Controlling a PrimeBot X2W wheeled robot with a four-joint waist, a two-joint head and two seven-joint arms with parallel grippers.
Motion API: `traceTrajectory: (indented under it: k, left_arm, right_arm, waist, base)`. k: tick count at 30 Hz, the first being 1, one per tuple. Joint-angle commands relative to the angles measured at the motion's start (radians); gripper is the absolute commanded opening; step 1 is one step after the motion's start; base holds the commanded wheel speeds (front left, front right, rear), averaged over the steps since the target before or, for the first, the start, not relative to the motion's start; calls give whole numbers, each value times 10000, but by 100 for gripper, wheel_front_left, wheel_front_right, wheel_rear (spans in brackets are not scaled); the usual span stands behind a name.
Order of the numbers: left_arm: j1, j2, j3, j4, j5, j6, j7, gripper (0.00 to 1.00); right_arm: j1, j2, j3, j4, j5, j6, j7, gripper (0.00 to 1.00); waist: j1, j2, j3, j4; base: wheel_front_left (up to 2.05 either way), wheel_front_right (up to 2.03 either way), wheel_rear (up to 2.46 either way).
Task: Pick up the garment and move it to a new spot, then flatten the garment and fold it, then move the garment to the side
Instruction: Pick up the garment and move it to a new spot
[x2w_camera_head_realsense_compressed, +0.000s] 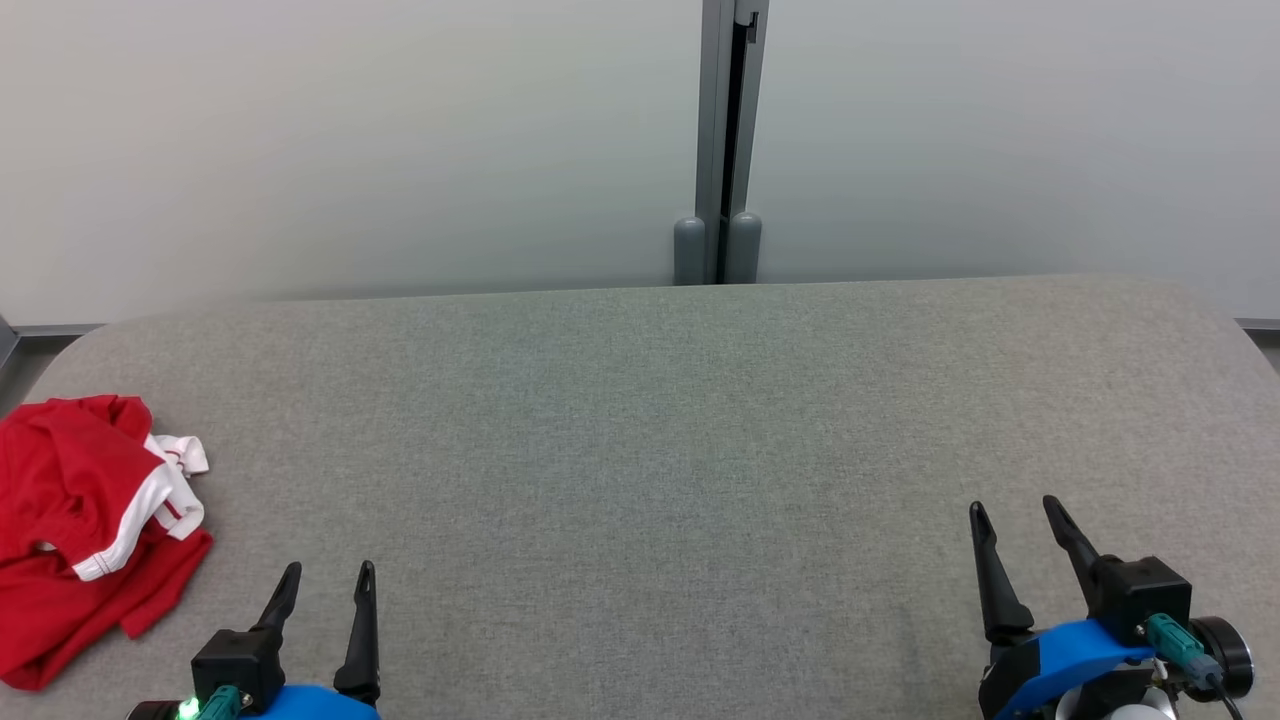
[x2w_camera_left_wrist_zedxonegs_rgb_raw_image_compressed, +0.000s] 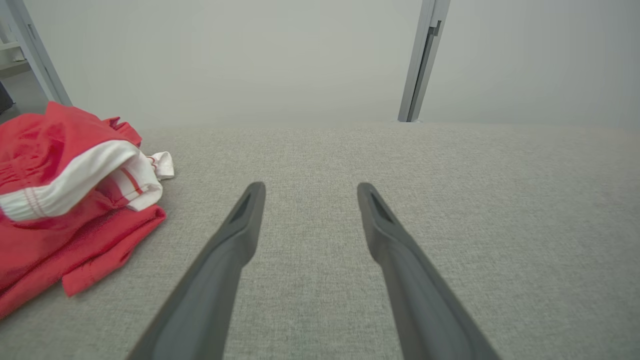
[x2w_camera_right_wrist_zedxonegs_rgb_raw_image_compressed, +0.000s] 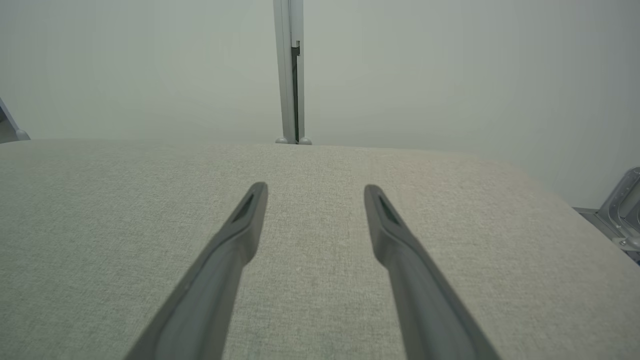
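- Pale frosted wall panels (x2w_camera_head_realsense_compressed: 350, 140) stood behind one grey woven-fabric tabletop (x2w_camera_head_realsense_compressed: 640, 450) with rounded corners; one grey metal post (x2w_camera_head_realsense_compressed: 728, 140) rose at twelve o'clock.
- One crumpled red cloth garment (x2w_camera_head_realsense_compressed: 80, 520) with white trim lay at nine o'clock, at the tabletop's left edge.
- Two pincers with dark tapered fingers hung over bare fabric: the left gripper (x2w_camera_head_realsense_compressed: 330, 566) at seven o'clock, near the garment but apart from it, and the right gripper (x2w_camera_head_realsense_compressed: 1014, 502) at five o'clock.
- Both were spread wide, holding nothing.
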Motion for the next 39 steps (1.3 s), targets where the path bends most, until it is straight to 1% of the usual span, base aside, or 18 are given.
traceTrajectory:
  k: [1,3,6,10,15,19,26,27,29,31,36,39]
  left_arm:
    - [-44,33,71,-77,227,-21,-81,100]
    - [-88,30,99,-106,354,-20,-129,100]
    - [-177,12,210,-155,269,-20,-124,100]
    - [-220,50,340,-128,198,-20,-122,100]
    - [-264,146,334,-121,185,-20,-122,100]
    - [-267,251,95,-130,162,-20,-121,100]
    - [-171,367,313,133,34,-20,-121,100]
    - [-171,367,313,133,34,-20,-121,100]
    - [-163,367,473,162,-11,-20,-115,100]
    - [-128,347,753,90,-66,-19,-113,100]
    - [1,320,1369,18,-162,-17,-113,100]
    - [-19,273,1479,-19,-184,-19,-113,100]
  right_arm:
    - [-94,-66,-18,-118,-255,18,-91,100]
    - [-100,-65,-14,-171,-363,18,-137,100]
    - [-88,-63,30,-155,-362,12,-131,100]
    - [-44,-61,194,-126,-395,12,-126,100]
    - [-67,-57,534,17,-245,12,-124,100]
    - [-213,-61,748,154,-55,12,-124,100]
    - [-430,-64,1047,281,168,12,-126,100]
    - [-430,-64,1047,281,168,12,-126,100]
    - [-464,-64,1161,327,185,12,-124,100]
    - [-658,-64,1427,436,170,11,-124,100]
    - [-1207,-58,1942,727,170,12,-124,100]
    - [-1423,-69,2057,878,114,11,-124,100]
  waist:
    - [0,0,34,15]
    - [0,0,71,78]
    - [0,0,142,317]
    - [0,0,235,950]
    - [0,0,302,2163]
    - [0,0,330,3206]
    - [0,0,380,4756]
    - [0,0,380,4756]
    - [0,0,435,5124]
    - [0,0,598,5248]
    - [0,0,886,5404]
    - [0,0,1001,5432]
  base:
    - [0,0,0]
    - [0,0,0]
    - [0,0,0]
    - [0,0,0]
    - [0,0,0]
    - [0,0,0]
    - [0,0,0]
    - [0,0,0]
    - [0,0,0]
    - [0,0,0]
    - [0,0,0]
    - [0,0,0]
